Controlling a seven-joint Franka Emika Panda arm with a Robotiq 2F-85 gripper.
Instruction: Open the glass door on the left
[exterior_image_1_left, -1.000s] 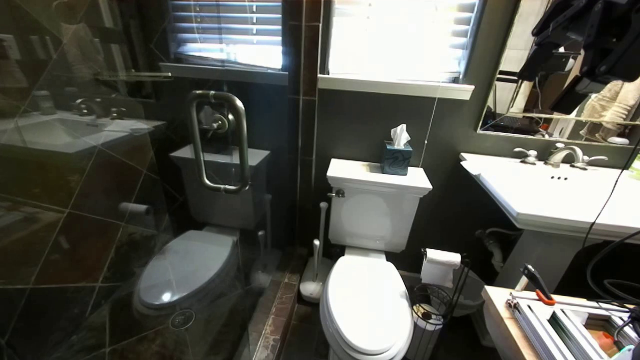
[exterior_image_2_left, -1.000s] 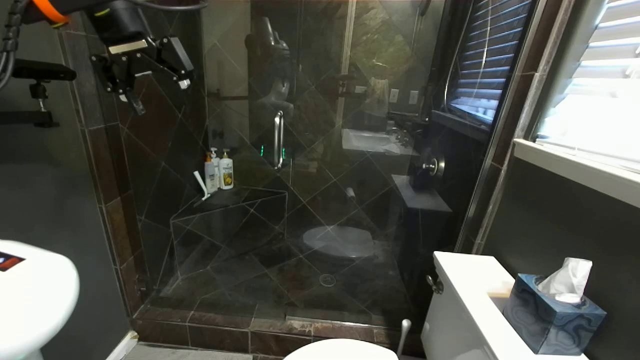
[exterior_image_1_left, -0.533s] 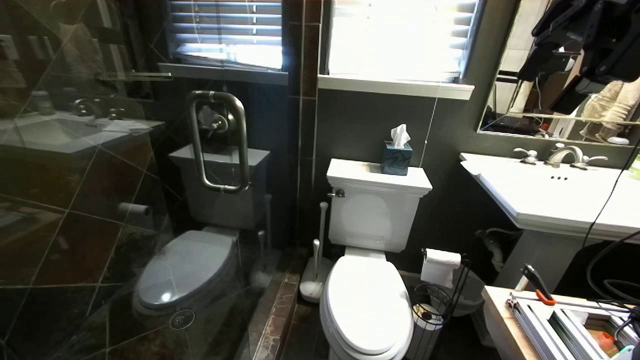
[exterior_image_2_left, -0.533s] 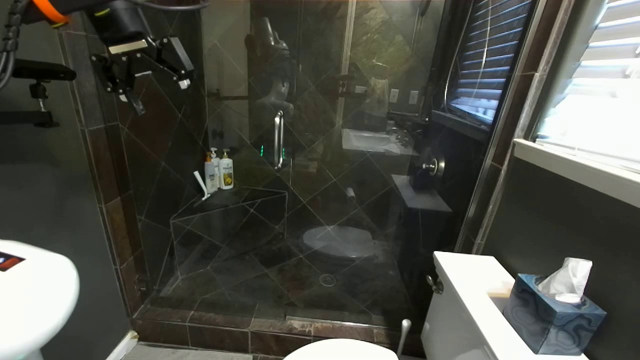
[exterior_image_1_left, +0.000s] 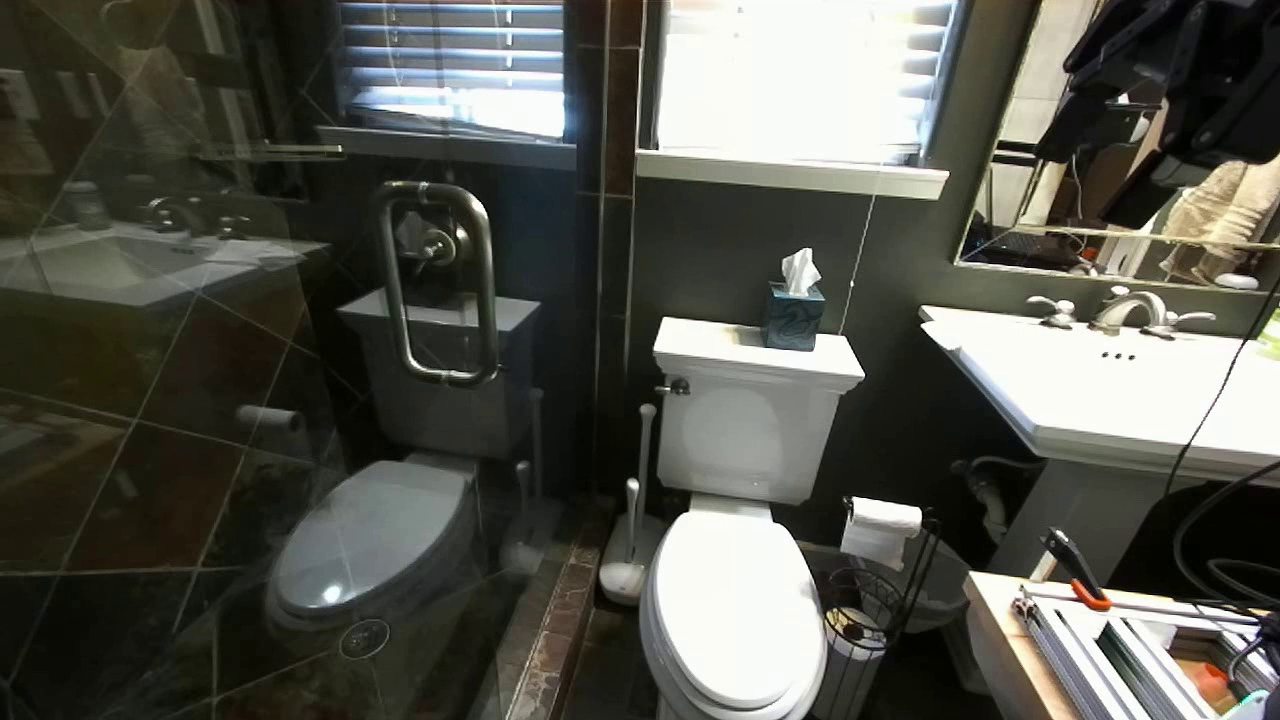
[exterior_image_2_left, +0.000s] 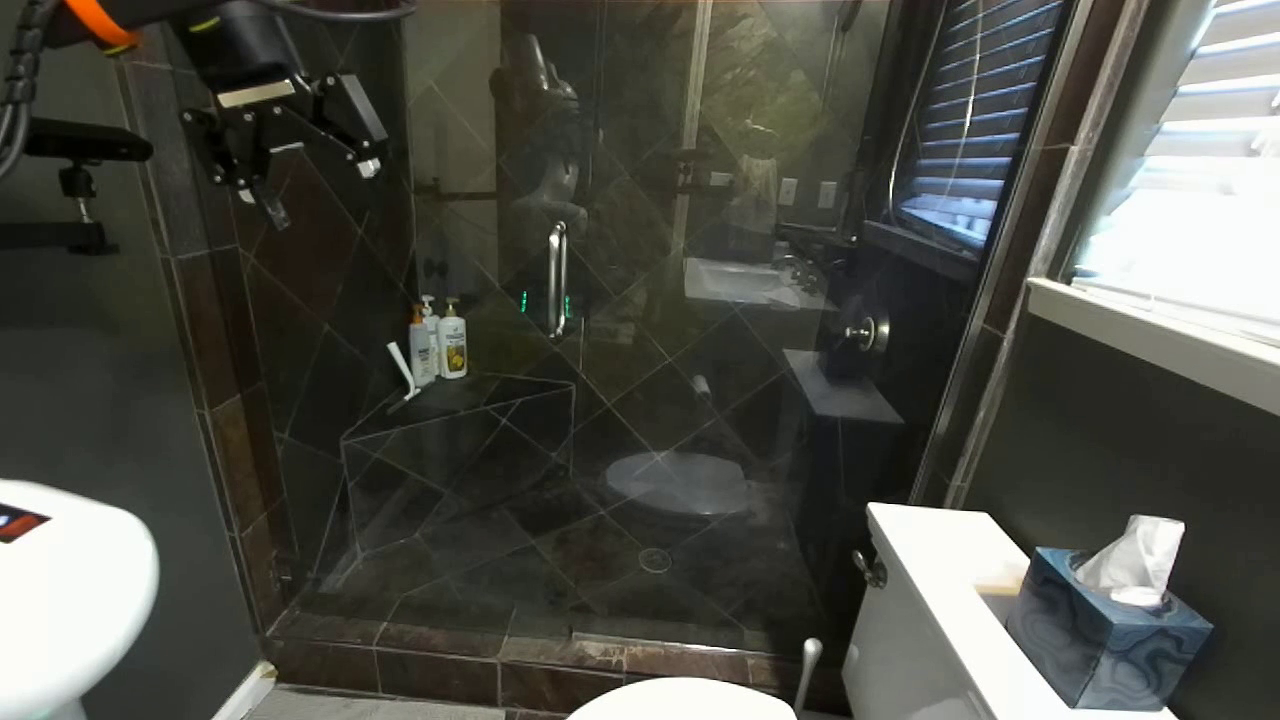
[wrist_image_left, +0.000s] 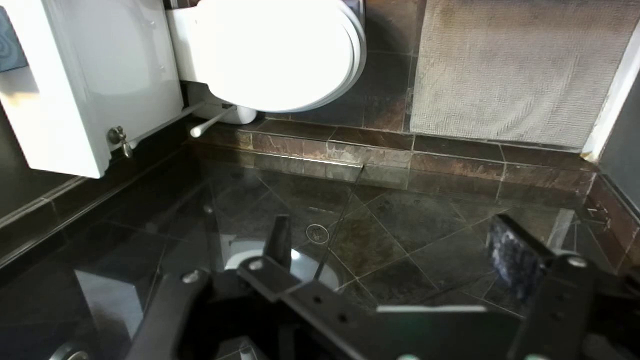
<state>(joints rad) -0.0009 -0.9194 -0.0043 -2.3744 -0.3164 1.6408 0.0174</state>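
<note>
Glass door (exterior_image_1_left: 300, 400): in an exterior view, is filling the left side, mirroring the toilet (exterior_image_1_left: 735, 610) and sink (exterior_image_1_left: 1140, 390).
Loop handle (exterior_image_1_left: 488, 290): is standing upright on the door, metal catching light.
Tool (exterior_image_1_left: 1100, 165): is hanging at upper right, showing dark against the mirror (exterior_image_1_left: 1220, 215).
Bench (exterior_image_1_left: 1015, 650): is carrying a metal frame (exterior_image_1_left: 1055, 655) at lower right.
Seam (exterior_image_2_left: 583, 350): in an exterior view, is running vertically, glass door (exterior_image_2_left: 480, 440) standing left of it.
Tool (exterior_image_2_left: 318, 185): is hanging at upper left, fingers (exterior_image_2_left: 362, 110) parting, well apart from the loop handle (exterior_image_2_left: 557, 280).
Bottles (exterior_image_2_left: 452, 345): are standing on a tiled ledge (exterior_image_2_left: 500, 392) behind the glass.
Tissue box (exterior_image_2_left: 1105, 630): is resting on the toilet tank (exterior_image_2_left: 940, 535).
Tool (wrist_image_left: 390, 230): in the wrist view, is keeping its fingers (wrist_image_left: 278, 240) wide apart; gap to the glass, cannot tell.
Glass door (wrist_image_left: 435, 220): is showing between the fingers, right of the seam.
Drain (wrist_image_left: 317, 233): is showing through the glass, left of that seam.
Mat (wrist_image_left: 520, 70): is lying outside the tiled curb (wrist_image_left: 450, 167), near the toilet.
</note>
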